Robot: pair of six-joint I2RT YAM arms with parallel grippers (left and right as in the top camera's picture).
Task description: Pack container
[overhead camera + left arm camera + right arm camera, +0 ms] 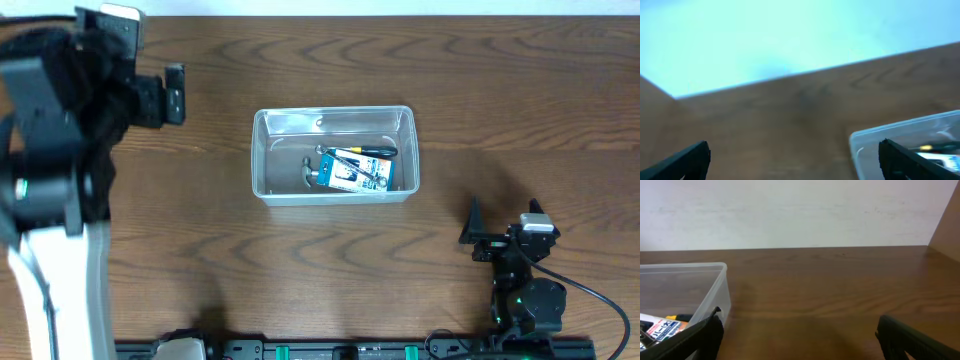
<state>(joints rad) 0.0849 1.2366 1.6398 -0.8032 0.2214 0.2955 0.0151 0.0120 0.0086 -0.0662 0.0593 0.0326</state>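
Container (285, 160): sat mid-worktop (500, 90), held blue-and-white box (355, 170) and black-handled screwdriver (365, 151) | left gripper (795, 165): hung wide open, empty, well apart leftward | right gripper (800, 340): stood wide open, empty, apart, off its right end

Clear container (333, 155), upright, table centre, tools inside

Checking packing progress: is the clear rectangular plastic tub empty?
No, the clear rectangular plastic tub holds a small blue-and-white box and a black-and-yellow hand tool.
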